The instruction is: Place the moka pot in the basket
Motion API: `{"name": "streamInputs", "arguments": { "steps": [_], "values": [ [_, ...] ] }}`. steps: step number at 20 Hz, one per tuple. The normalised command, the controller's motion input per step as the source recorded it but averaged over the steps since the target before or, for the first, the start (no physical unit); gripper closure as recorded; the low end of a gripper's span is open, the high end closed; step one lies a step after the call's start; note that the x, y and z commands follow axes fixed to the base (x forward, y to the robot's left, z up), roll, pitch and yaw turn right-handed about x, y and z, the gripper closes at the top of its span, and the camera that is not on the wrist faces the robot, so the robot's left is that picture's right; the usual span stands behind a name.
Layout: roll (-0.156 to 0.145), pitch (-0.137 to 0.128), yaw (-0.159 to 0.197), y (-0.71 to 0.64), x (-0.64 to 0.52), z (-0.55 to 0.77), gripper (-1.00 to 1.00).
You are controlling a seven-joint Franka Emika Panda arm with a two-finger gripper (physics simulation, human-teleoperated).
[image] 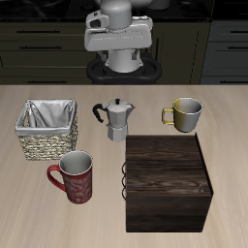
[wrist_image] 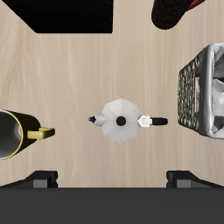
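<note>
The dark wooden box point(image: 168, 183) is the bulkiest thing on the table point(image: 228, 145), lying beyond the moka pot from the fingers, toward the front edge. The basket point(image: 46, 129) stands off to one side of the pot, a short carry away; its white cloth lining shows and it appears to hold nothing. The red patterned mug point(image: 75, 178) and the yellowish mug point(image: 184, 113) stand upright, seemingly empty, though their insides are hard to read. The moka pot point(wrist_image: 120, 120) stands upright on the bare table just ahead of the fingers, handle turned toward the basket. The gripper point(wrist_image: 112, 181) hangs above, released and spread wide, holding nothing, apparently lined up for a top-down grasp.
</note>
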Motion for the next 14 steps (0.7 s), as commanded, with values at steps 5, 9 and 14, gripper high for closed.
{"name": "streamInputs", "arguments": {
  "steps": [5,9,14],
  "values": [
    [-0.001,0.013,0.004,-0.23,0.03,-0.11,-1.00],
    [-0.001,0.000,-0.005,-0.02,0.05,-0.18,-1.00],
    [0.003,-0.024,0.014,0.04,0.02,-0.31,-1.00]
  ]
}}
